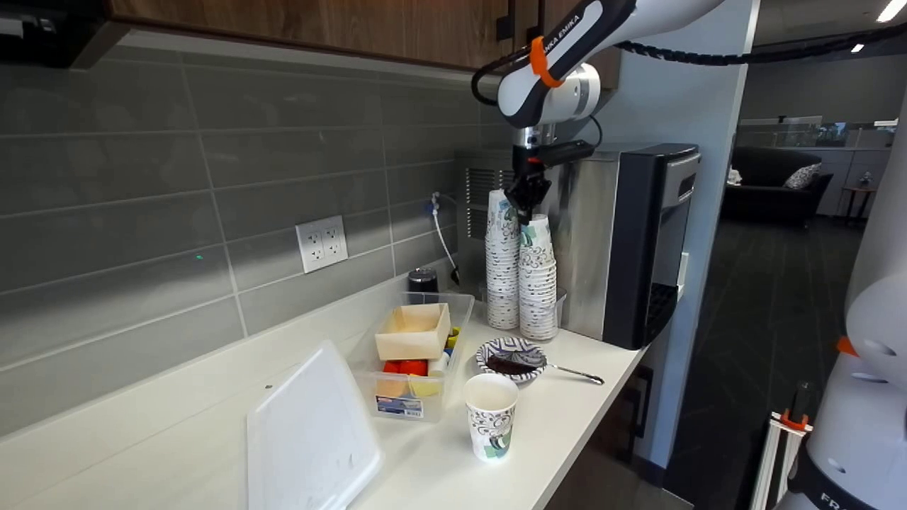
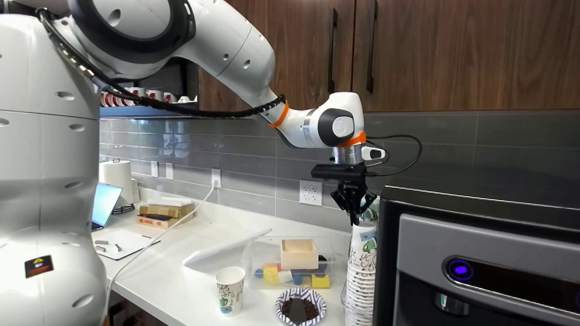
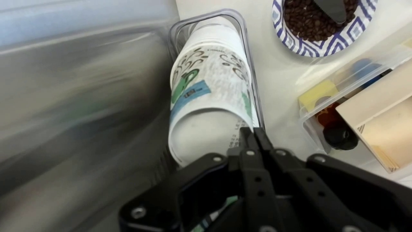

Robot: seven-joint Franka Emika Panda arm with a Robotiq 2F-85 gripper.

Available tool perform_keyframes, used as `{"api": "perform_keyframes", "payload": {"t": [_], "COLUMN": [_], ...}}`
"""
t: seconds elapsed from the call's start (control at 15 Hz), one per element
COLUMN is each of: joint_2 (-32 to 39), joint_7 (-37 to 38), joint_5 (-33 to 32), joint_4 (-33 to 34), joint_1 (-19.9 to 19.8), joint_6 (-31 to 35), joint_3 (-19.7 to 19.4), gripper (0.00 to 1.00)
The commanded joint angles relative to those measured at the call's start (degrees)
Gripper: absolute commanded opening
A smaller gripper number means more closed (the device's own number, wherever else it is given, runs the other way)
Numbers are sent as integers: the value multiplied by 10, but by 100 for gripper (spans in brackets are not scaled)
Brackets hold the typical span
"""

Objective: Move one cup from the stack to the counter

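Observation:
Two tall stacks of upside-down nested paper cups stand at the counter's far end in an exterior view, a back one (image 1: 502,276) and a front one (image 1: 538,304). The top cup (image 1: 536,241) of the front stack is white with green and brown marks; it also shows in an exterior view (image 2: 364,249) and in the wrist view (image 3: 215,74). My gripper (image 1: 524,218) points down at this cup's base. In the wrist view the fingertips (image 3: 253,130) are closed with the base rim between them. The counter (image 1: 553,407) is pale off-white.
A single upright cup (image 1: 490,425) stands near the front edge. A patterned plate (image 1: 509,345) holds coffee beans and a spoon. A clear bin (image 2: 249,265) holds blocks and a wooden box. A white lid (image 1: 312,432) leans nearby. The dispenser (image 1: 655,212) stands close beside the stacks.

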Motion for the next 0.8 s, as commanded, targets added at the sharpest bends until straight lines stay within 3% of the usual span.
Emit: {"api": "perform_keyframes", "payload": {"t": [0.0, 0.33, 0.73], "joint_2": [-35, -70, -138], "joint_7": [66, 118, 129], "joint_5": [-42, -71, -65], "joint_4": [-5, -16, -49], "joint_1": [6, 7, 11], "joint_6": [-16, -18, -63], "joint_3": [6, 14, 27], "gripper": [1, 1, 1]}}
